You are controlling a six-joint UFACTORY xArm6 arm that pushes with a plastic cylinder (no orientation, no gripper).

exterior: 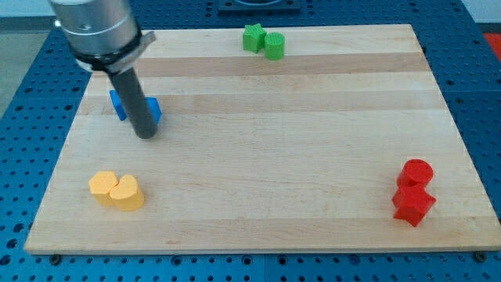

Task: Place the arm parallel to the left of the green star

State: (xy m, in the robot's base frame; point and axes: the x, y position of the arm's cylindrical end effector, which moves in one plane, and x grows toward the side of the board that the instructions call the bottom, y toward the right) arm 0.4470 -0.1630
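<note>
Blue block (133, 107) near the desk (258, 180) left edge sat touching my tip (145, 135). Green star (252, 37) lay at the top edge, well apart. No jaws fitted; state not applicable. Positioning not yet done.

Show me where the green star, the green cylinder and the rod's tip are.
green star (252, 37): camera view, middle of its top face.
green cylinder (274, 45): camera view, its front side, right of the star.
my tip (146, 135): camera view, the rod's very end, before the blue blocks.
</note>
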